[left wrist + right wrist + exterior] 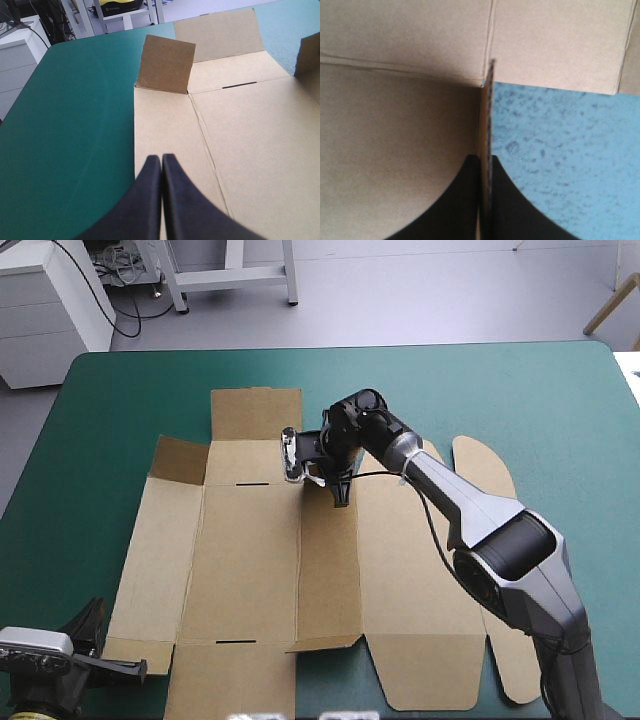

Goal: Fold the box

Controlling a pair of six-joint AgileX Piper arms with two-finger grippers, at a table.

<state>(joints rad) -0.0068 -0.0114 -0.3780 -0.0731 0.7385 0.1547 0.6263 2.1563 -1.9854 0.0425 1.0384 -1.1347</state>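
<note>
A: Item: box point(250, 570), brown, mid-table on the teal-green cover point(120, 390). Progress?

B: Early, I judge. Mostly flat, one far-left flap point(180, 460) raised, no walls tucked. Right gripper point(486, 165) pinches a middle panel's edge. Left gripper point(161, 165) closed, empty, above near-left panel.

Matt brown cardboard box point(250, 560)

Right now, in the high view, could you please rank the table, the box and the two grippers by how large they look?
1. table
2. box
3. right gripper and left gripper: both small and much alike; the left is nearer the camera, so I leave them unranked.
</note>
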